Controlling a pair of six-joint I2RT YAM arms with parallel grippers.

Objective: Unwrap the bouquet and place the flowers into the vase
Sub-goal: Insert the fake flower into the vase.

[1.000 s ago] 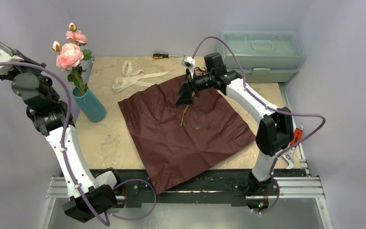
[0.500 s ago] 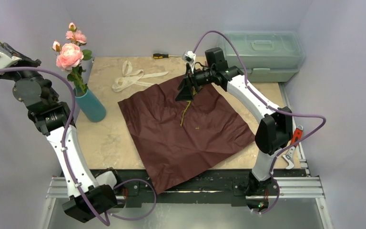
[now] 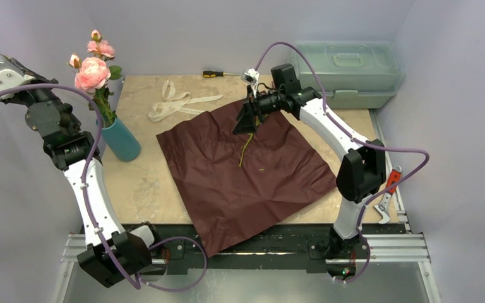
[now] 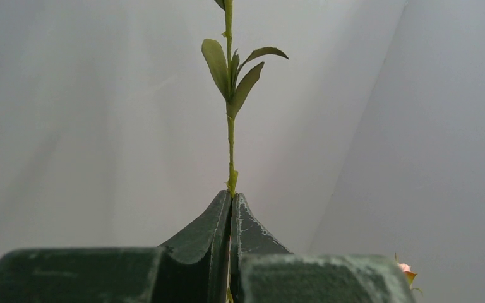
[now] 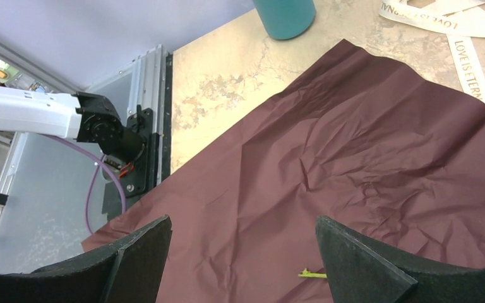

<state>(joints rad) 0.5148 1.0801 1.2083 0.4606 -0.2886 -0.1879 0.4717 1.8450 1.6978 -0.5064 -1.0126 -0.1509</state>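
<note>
Beige marble tabletop (image 3: pixel 140 183), lilac walls. Unwrapped maroon paper (image 3: pixel 252 173) lies spread flat, with the cream ribbon (image 3: pixel 175 104) loose behind it. Teal vase (image 3: pixel 121 140) stands at the table's left edge with pink flowers (image 3: pixel 93 71) in it. Left gripper (image 4: pixel 230 199) is raised at far left, clenched on a leafy green stem (image 4: pixel 230 101). Right gripper (image 5: pixel 241 227) hovers over the paper, jaws wide, holding nothing. A stem scrap (image 3: pixel 245 151) lies on the paper.

Pale lilac walls (image 3: pixel 227 25) enclose a beige marbled table (image 3: pixel 145 189) on three sides, evenly lit; a metal rail (image 3: pixel 417 249) edges its front.
</note>
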